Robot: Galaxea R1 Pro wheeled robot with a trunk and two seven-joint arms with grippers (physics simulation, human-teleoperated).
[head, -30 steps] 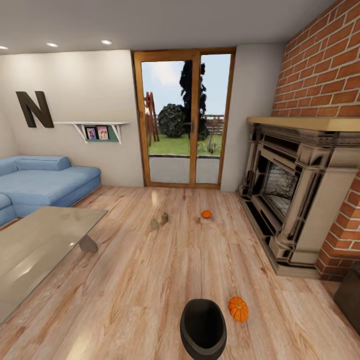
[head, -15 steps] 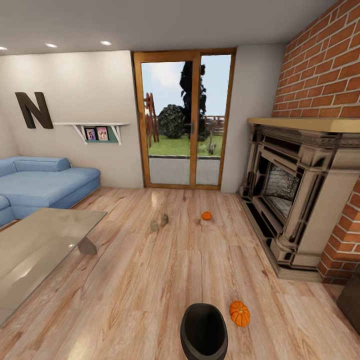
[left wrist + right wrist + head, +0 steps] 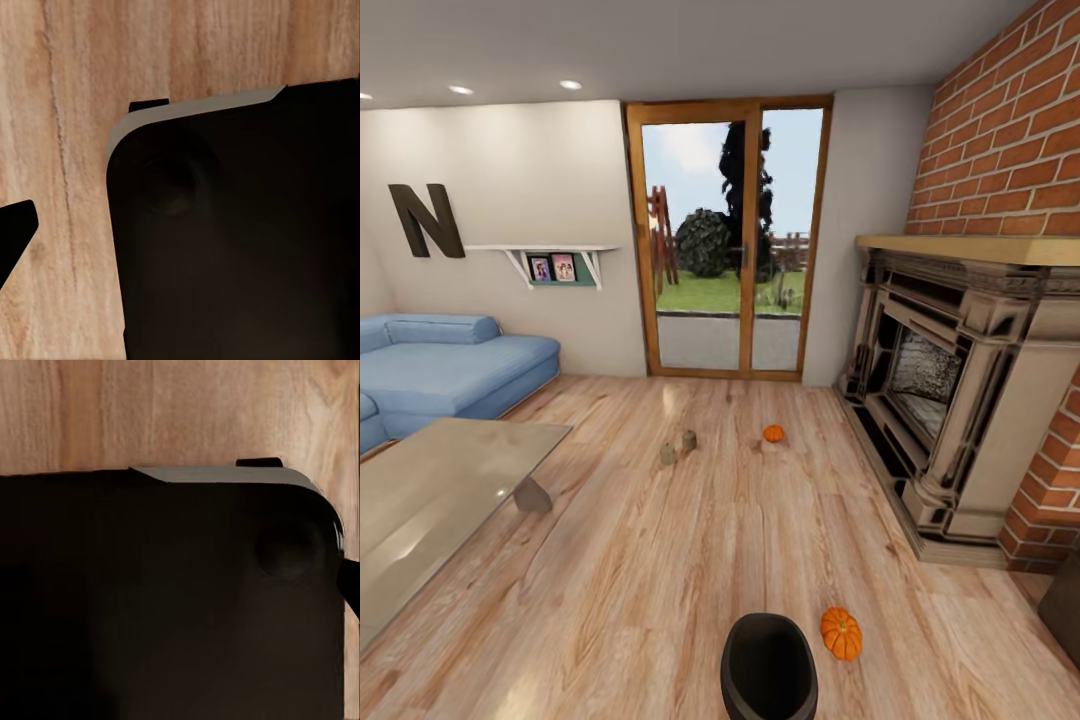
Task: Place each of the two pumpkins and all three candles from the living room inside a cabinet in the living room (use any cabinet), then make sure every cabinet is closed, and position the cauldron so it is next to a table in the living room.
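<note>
In the head view the black cauldron (image 3: 768,668) stands on the plank floor at the bottom middle. One orange pumpkin (image 3: 841,633) lies just to its right, apart from it. A second pumpkin (image 3: 773,433) sits farther off, toward the glass door. Two beige candles (image 3: 668,454) (image 3: 689,439) stand close together left of that pumpkin. The glossy grey table (image 3: 430,490) fills the left foreground. A dark corner of the cabinet (image 3: 1066,612) shows at the right edge. Each wrist view looks down on my dark base over the floor, with one black fingertip (image 3: 12,236) (image 3: 351,585) at the edge.
An ornate stone fireplace (image 3: 950,380) with a brick chimney (image 3: 1010,150) lines the right side. The blue sofa (image 3: 440,365) sits at the left behind the table. A wood-framed glass door (image 3: 728,240) is straight ahead. Open floor runs between table and fireplace.
The whole head view has shifted slightly, so the cauldron and near pumpkin sit a little lower in the picture. Nothing on the floor has moved itself.
</note>
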